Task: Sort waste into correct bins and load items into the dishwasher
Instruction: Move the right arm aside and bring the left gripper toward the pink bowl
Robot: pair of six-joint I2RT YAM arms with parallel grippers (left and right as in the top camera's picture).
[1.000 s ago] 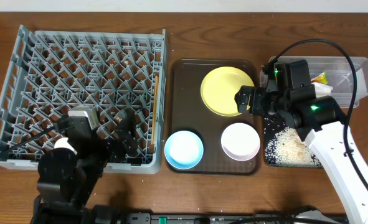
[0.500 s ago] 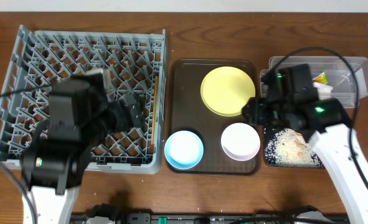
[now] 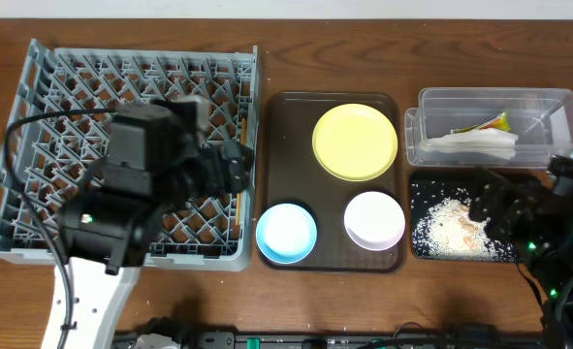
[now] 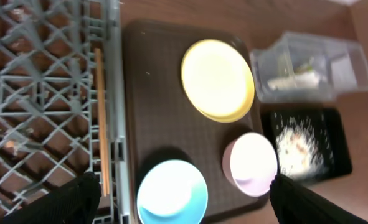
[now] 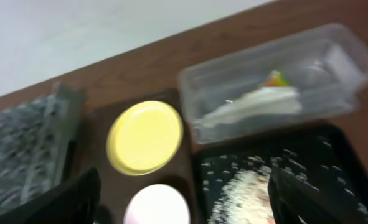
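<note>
The grey dish rack (image 3: 73, 107) fills the left. The wooden chopsticks (image 3: 240, 121) lie along its right edge. My left gripper (image 3: 230, 165) hovers over that edge, open and empty; in its wrist view (image 4: 187, 205) it looks down on the light blue bowl (image 4: 172, 191), white bowl (image 4: 250, 163) and yellow plate (image 4: 218, 79). The clear tub (image 3: 490, 126) holds the napkin (image 3: 480, 143) and wrapper (image 5: 274, 79). Rice scraps (image 3: 451, 225) lie in the black tray (image 3: 461, 252). My right gripper (image 3: 499, 208) is open and empty above it. The white cup is out of view.
The plate (image 3: 355, 142), blue bowl (image 3: 286, 233) and white bowl (image 3: 374, 219) sit on a dark brown serving tray (image 3: 286, 145) between the rack and the bins. Brown table surrounds everything. A pale wall lies beyond the far edge (image 5: 109, 31).
My left arm swung from the rack's front up and right to its right edge. My right arm drew back from beside the yellow plate to the front right, over the black tray.
</note>
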